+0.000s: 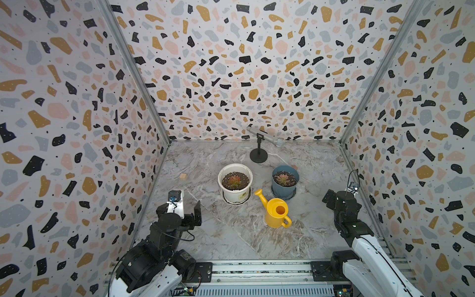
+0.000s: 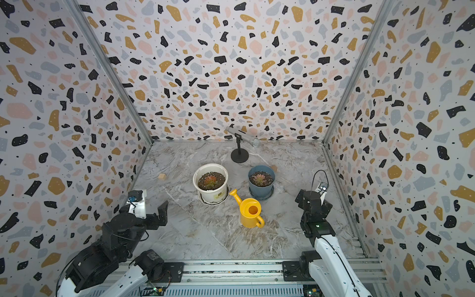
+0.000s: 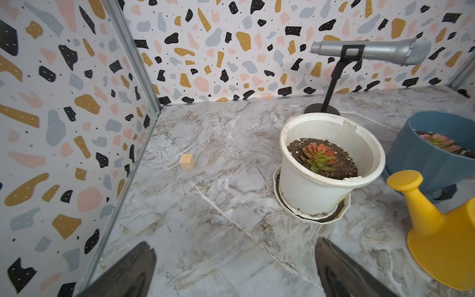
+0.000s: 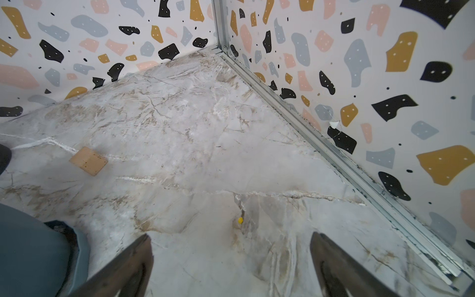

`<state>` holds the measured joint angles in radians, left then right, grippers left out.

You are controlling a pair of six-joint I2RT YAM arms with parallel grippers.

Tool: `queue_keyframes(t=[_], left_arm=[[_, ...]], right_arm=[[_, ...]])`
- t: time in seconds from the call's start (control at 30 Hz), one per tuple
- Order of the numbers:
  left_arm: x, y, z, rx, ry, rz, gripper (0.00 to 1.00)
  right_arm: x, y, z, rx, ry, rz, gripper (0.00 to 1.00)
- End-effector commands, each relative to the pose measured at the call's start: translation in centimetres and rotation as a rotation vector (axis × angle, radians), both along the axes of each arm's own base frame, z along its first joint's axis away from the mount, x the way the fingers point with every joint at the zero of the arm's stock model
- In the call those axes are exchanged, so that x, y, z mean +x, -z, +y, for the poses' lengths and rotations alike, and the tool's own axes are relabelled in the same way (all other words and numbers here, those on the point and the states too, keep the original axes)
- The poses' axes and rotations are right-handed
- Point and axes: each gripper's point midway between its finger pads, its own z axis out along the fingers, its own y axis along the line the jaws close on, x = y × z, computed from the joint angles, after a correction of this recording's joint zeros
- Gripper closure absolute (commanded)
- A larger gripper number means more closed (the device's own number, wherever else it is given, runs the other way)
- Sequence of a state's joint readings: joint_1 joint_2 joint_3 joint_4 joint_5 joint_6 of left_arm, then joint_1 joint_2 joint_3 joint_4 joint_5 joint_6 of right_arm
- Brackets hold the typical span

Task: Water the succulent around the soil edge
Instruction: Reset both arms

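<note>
On the tabletop (image 1: 231,236), the succulent (image 1: 283,178) sits in the right pot (image 1: 281,192), with the left pot (image 1: 235,195) beside it. The watering can (image 1: 275,217) stands before and between them, the microphone stand (image 1: 258,154) behind them, and a block (image 1: 183,176) left of all.

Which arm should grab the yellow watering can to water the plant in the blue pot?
Probably the right. The watering can has its handle turned toward the right claw, which is open, and the blue-grey pot stands on that side. The left claw is open too but is on the spout side.
</note>
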<state>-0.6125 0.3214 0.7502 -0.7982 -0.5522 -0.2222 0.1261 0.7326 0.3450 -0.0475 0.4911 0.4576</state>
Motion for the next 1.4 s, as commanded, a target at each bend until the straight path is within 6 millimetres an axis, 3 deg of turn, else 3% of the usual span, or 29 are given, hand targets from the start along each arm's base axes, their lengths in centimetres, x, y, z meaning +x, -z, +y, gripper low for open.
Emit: queue_keyframes(t=[0.0, 0.13, 0.23, 0.33, 0.47, 0.67, 0.77, 0.87, 1.1, 1.37], left_arm=[[1.0, -0.9, 0.7, 0.062, -0.049, -0.054, 0.0], [1.4, -0.7, 1.7, 0.089, -0.113, -0.105, 0.0], [2.5, -1.8, 1.9, 0.04, -0.173, -0.237, 0.0], [4.5, -2.7, 1.5, 0.037, -0.235, -0.362, 0.0], [8.2, -2.5, 2.2, 0.094, -0.346, -0.321, 0.0], [13.6, 1.0, 4.0, 0.12, -0.494, -0.208, 0.0], [15.4, 4.3, 4.7, 0.143, -0.511, -0.116, 0.0], [15.8, 7.3, 5.5, 0.158, -0.523, -0.078, 0.0], [16.2, 11.6, 5.3, 0.236, -0.466, -0.003, 0.0], [15.7, 12.2, 5.0, 0.168, -0.448, -0.075, 0.0]], right_arm=[[0.9, -1.5, -0.3, -0.008, 0.021, -0.1, 0.0], [1.2, -1.3, -0.9, -0.061, 0.036, -0.084, 0.0], [1.3, -1.6, -1.7, -0.099, 0.083, -0.15, 0.0], [1.7, -2.1, -2.3, -0.155, 0.112, -0.22, 0.0], [3.1, -1.7, -2.7, -0.255, 0.113, -0.162, 0.0], [5.8, 1.3, -1.8, -0.336, 0.032, -0.095, 0.0], [7.0, 1.6, -0.3, -0.379, -0.036, -0.112, 0.0], [7.8, 1.7, 1.0, -0.406, -0.1, -0.098, 0.0], [8.3, 2.3, 2.7, -0.417, -0.214, -0.106, 0.0], [8.1, 2.3, 3.4, -0.418, -0.251, -0.133, 0.0]])
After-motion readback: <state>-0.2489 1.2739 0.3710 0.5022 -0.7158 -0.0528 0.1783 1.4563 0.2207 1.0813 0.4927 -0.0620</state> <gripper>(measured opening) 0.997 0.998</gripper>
